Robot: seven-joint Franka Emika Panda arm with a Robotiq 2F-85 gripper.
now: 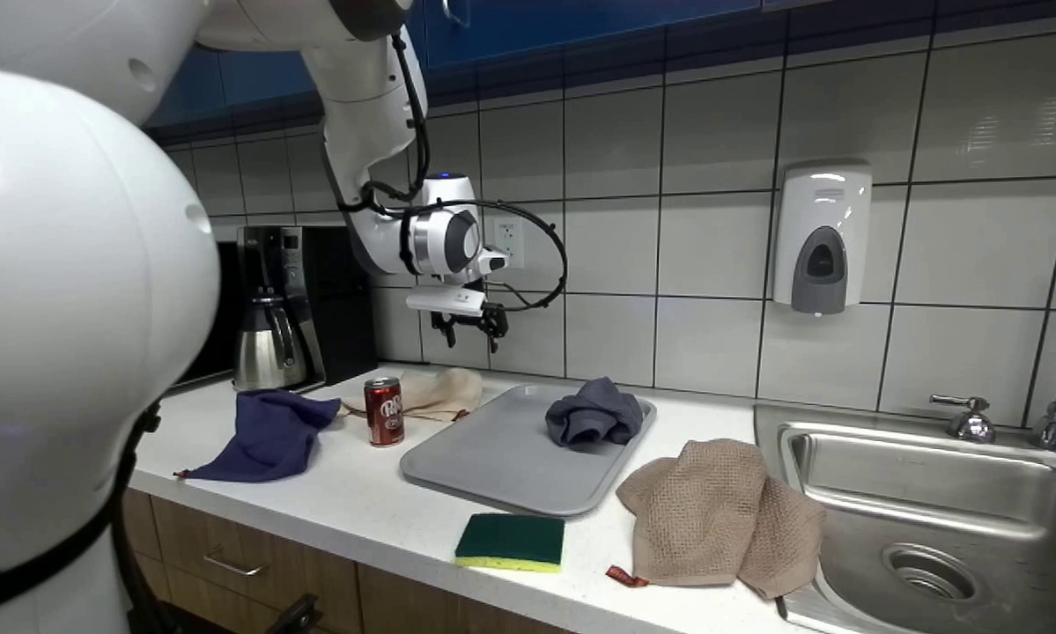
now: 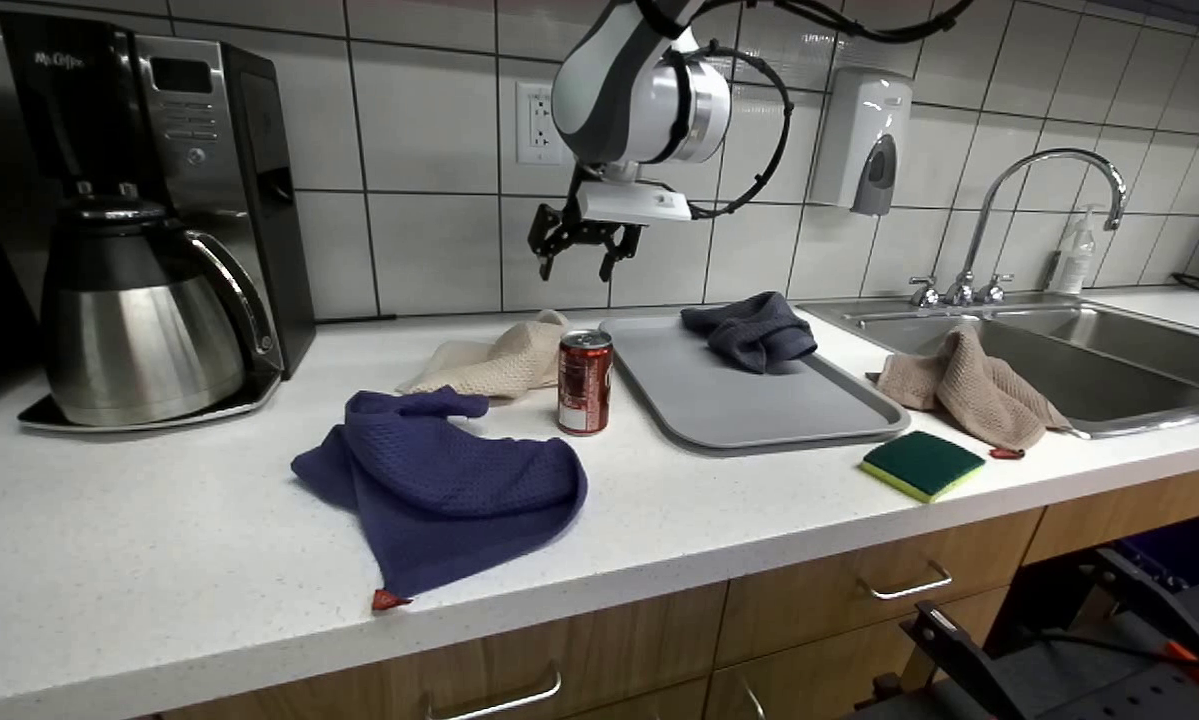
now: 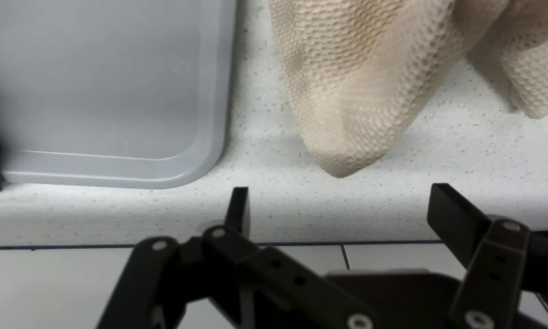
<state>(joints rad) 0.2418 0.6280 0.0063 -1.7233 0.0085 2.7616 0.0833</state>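
Fingers (image 3: 454, 221) spread, released, the gripper (image 2: 576, 273) hangs above the counter (image 2: 159, 520). Left to right in an exterior view: blue cloth (image 2: 449, 480), beige cloth (image 2: 509, 360) below the gripper, can (image 2: 584, 385), tray (image 2: 749, 410) bearing grey cloth (image 2: 754, 332), sponge (image 2: 921, 462), tan cloth (image 2: 969, 390) by the sink (image 2: 1109, 375).

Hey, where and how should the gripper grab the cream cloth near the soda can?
Likely the raised fold of the cream cloth, pinched from straight above: it humps up while the rest spreads lower on the counter, giving something to close around. The open gripper points down, which suits that approach.
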